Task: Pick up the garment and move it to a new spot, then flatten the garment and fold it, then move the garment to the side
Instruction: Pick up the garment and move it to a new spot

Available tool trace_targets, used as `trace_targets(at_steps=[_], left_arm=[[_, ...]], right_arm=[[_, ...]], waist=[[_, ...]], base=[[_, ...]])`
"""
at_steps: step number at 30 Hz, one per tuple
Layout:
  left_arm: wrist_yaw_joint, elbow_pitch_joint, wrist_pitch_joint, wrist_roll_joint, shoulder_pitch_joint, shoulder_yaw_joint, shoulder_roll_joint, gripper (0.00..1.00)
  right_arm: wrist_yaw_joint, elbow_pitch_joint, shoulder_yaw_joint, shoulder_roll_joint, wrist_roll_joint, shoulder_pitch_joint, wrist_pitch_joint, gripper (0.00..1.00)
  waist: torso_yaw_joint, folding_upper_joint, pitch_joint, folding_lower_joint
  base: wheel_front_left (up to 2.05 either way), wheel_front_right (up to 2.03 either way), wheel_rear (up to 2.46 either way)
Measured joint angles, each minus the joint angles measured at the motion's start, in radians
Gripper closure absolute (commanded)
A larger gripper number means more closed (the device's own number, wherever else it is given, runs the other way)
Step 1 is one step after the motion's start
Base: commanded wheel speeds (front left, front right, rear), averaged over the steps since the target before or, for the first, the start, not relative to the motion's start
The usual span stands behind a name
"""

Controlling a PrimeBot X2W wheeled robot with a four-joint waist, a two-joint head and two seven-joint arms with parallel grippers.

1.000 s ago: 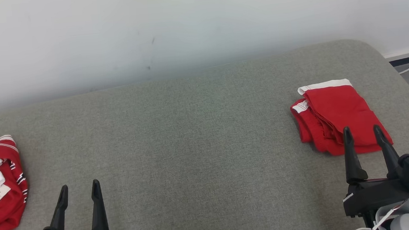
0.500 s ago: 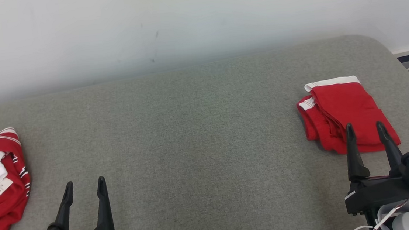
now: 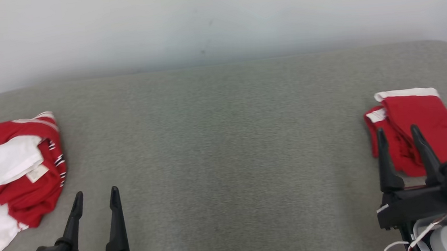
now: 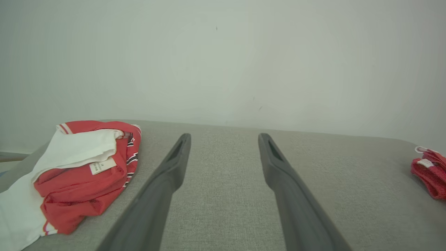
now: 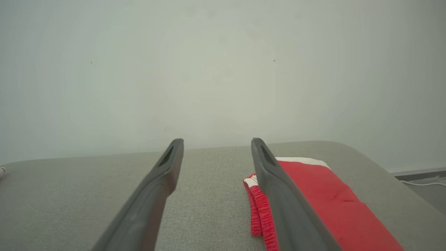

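Garment (image 3: pixel 17 172), red and white, crumpled by the left edge of the table (image 3: pixel 225 141), untouched; apparently yet to be picked up, flattened, folded, set aside. Folded red piece (image 3: pixel 421 124) at the right edge, seemingly done. Left gripper (image 3: pixel 96 192) near the crumpled cloth, right gripper (image 3: pixel 396 130) just short of the folded one; jaws of both wide apart, empty. Leaves a broad bare middle for spreading; needs care near both side edges.

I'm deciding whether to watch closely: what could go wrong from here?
1. The crumpled red-and-white garment lies at the left edge of the grey surface, its white part near the rim; a pull by the open left hand might drag it off.
2. The folded red garment lies just ahead of the open right hand; a forward move may undo its fold.
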Motion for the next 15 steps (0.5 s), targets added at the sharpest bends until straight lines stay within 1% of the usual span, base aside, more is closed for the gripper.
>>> trace_targets(at_steps=[10,11,15], left_arm=[[0.008,-0.036,-0.002,0.009,0.06,0.056,0.001,0.0],[0.008,-0.041,-0.002,0.009,0.07,0.064,0.001,0.0],[0.008,-0.054,-0.002,0.012,0.086,0.073,-0.001,0.0]], right_arm=[[0.041,0.035,0.075,-0.002,-0.02,-0.089,0.017,0.0],[0.049,0.046,0.088,-0.002,-0.021,-0.106,0.024,0.0],[0.061,0.065,0.105,-0.002,-0.025,-0.131,0.033,0.0]], waist=[[0.134,0.0,0.011,0.0],[0.163,0.0,0.012,0.0],[0.221,0.0,0.013,0.0]], base=[[0.0,0.0,0.0],[0.0,0.0,0.0],[0.0,0.0,0.0]])
